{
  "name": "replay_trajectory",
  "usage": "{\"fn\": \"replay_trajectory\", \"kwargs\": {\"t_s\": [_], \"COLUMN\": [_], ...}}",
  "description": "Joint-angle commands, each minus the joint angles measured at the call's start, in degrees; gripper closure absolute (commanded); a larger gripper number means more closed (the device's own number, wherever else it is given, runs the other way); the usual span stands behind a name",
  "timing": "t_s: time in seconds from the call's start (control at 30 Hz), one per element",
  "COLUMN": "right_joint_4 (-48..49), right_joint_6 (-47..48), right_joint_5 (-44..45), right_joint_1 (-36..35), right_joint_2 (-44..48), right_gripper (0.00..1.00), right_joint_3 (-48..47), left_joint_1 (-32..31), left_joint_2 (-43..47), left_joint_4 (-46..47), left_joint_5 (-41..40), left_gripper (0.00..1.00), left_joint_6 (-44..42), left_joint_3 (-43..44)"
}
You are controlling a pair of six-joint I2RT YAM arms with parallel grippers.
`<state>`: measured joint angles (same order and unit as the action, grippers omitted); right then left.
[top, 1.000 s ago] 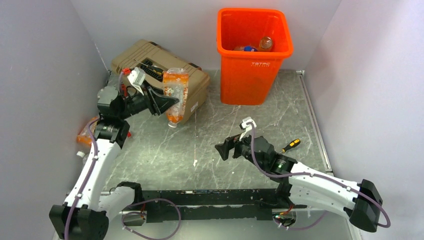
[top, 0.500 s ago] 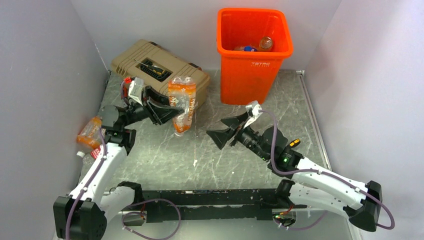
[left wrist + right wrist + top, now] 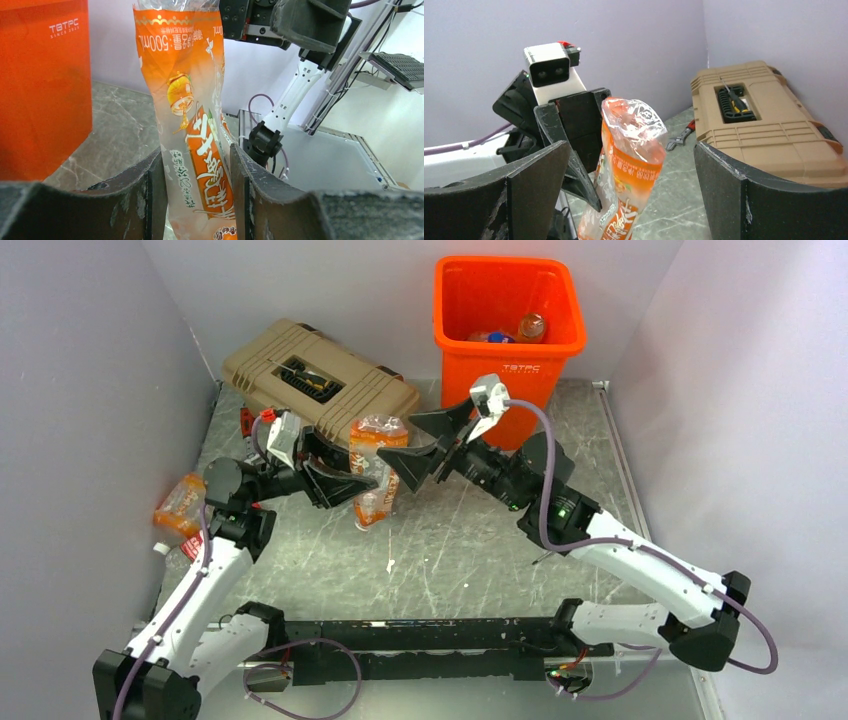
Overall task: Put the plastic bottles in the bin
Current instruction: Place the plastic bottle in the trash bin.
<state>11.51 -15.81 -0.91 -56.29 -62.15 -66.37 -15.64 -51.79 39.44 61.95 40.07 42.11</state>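
My left gripper [image 3: 345, 483] is shut on a crushed clear bottle with an orange label [image 3: 374, 468], held cap-down above the table; the bottle also fills the left wrist view [image 3: 192, 125]. My right gripper [image 3: 425, 445] is open, its jaws spread wide on either side of the bottle's upper end, not touching it [image 3: 631, 150]. The orange bin [image 3: 508, 350] stands at the back, with bottles [image 3: 530, 327] inside. Another orange-labelled bottle [image 3: 178, 508] lies at the left wall beside the left arm.
A tan toolbox [image 3: 315, 380] sits at the back left, just behind the held bottle. A small red-handled wrench [image 3: 680, 136] lies on the table beside it. Walls close in on the left, back and right.
My left gripper has carried the bottle back toward my base and slightly right. My right arm has swung up and left, bringing its open jaws round the bottle's top.
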Motion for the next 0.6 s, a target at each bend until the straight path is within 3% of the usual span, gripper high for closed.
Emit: {"fn": "replay_trajectory", "kwargs": {"t_s": [0.0, 0.33, 0.43, 0.57], "right_joint_4": [-4.65, -5.14, -4.14, -2.36], "right_joint_6": [1.58, -3.99, -5.41, -7.07], "right_joint_5": [-5.97, -10.08, -11.17, -12.34], "right_joint_1": [0.05, 1.21, 2.00, 2.72], "right_joint_2": [-2.59, -6.15, -7.12, -8.13], "right_gripper": [0.00, 0.03, 0.12, 0.31], "right_joint_3": [-4.05, -6.90, -7.49, -7.67], "left_joint_1": [-0.83, -1.65, -2.00, -2.61], "left_joint_2": [1.84, 3.00, 3.26, 3.77], "left_joint_4": [-2.70, -2.52, -3.73, -5.96], "left_joint_5": [0.98, 0.94, 0.97, 0.80], "left_gripper": [1.00, 1.00, 1.00, 1.00], "left_joint_6": [-3.69, -4.00, -4.92, -6.67], "left_joint_3": [1.23, 0.78, 0.94, 1.21]}}
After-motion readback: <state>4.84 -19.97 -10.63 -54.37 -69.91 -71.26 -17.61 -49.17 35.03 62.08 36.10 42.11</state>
